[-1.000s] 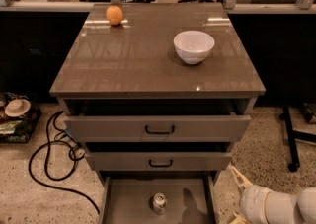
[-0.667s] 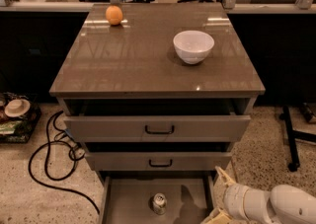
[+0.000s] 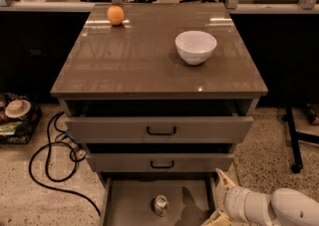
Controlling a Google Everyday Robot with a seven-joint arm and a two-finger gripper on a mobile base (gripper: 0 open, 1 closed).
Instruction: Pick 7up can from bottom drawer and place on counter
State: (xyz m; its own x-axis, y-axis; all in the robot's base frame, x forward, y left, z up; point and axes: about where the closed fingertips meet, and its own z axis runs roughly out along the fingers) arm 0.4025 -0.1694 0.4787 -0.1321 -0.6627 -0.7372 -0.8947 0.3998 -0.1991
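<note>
- Silver-topped can [image 3: 160, 204] stands upright on the grey floor of the bottom drawer [image 3: 127, 205], about mid-width. The drawer is pulled out and its front runs off the frame's lower edge.
- Gripper [image 3: 217, 198] sits low at the frame's 5 o'clock, by the drawer's right wall, with its white wrist trailing off to the right. Its fingers [image 3: 223, 178] are spread with nothing between them.
- Key relation: the can lies at 9 o'clock from the gripper, near but apart. Bare drawer floor and a dark shadow separate them, and the fingertips point toward the can.
- The can's long axis is vertical, so a side-on close around the body looks the likely grasp. Cannot tell whether the fingers are low enough for that.
- Judgement: this is the reach step, and the pick is not yet begun. The next move calls for travel toward 9 o'clock until the can sits between the fingers.
- Handled drawers [image 3: 161, 130] at 12 o'clock of the can also stand partly open, so the lift probably has to come out forward of their fronts.
- Counter [image 3: 144, 65] lies beyond them and carries a bowl [image 3: 196, 47] and an orange [image 3: 115, 15]. Its near strip is bare.
- Risk: a leading finger could tip the can.
</note>
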